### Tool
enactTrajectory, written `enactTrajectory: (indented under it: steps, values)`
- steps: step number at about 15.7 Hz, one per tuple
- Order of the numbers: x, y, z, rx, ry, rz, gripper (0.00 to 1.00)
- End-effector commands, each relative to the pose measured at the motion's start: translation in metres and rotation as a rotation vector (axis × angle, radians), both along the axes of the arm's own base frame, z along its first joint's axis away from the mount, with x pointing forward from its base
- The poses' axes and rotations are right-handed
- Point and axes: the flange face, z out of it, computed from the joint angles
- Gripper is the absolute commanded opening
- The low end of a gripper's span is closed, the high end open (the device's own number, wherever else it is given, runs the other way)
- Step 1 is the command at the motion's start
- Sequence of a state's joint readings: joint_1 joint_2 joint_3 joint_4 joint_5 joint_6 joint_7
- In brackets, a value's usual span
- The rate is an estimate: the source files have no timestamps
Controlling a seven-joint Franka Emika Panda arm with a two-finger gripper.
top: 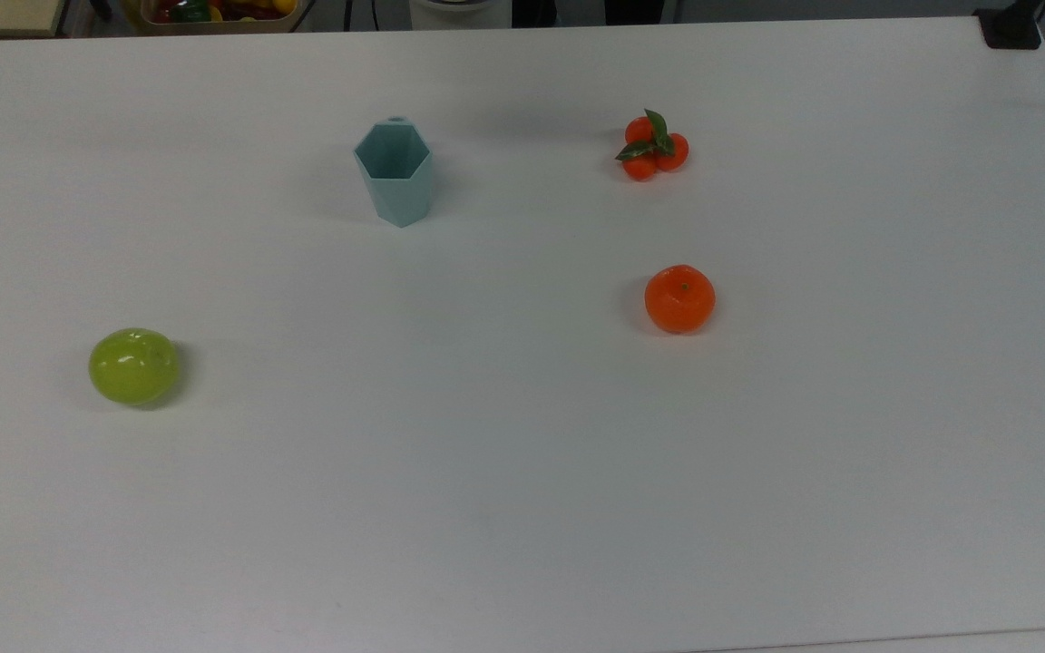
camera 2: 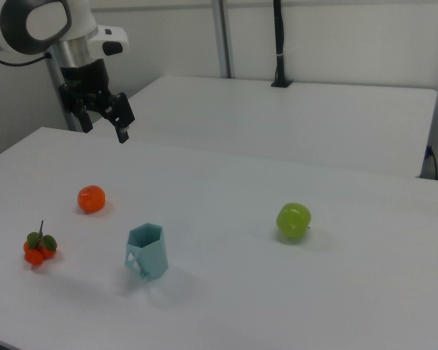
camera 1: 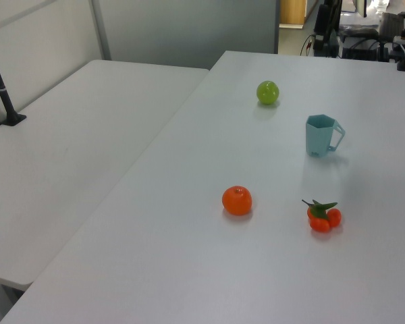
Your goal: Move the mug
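The mug (top: 395,172) is a pale teal faceted cup with a hexagonal rim, standing upright on the white table (top: 522,453). It also appears at the left view's right (camera 1: 320,134), handle to the right, and in the right view's lower middle (camera 2: 147,251). In the right view my gripper (camera 2: 102,127) hangs high above the table's far left part, well away from the mug. It is open, with nothing between its fingers.
A green apple (top: 134,365) lies at the top view's left. An orange (top: 679,298) and a small leafy cluster of oranges (top: 653,148) lie at the top view's right. A second white table (camera 1: 67,155) adjoins in the left view.
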State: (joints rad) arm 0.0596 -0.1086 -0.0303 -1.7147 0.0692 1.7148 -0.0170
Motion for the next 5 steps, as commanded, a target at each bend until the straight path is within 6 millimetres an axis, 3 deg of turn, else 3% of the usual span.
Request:
enactTrajectory:
  steps: [1,5]
  values:
    - [0.0067,0.0049,-0.0004,0.020,-0.010,0.015,1.00]
    - [0.0061,0.0068,0.0004,0.021,-0.011,0.016,1.00]
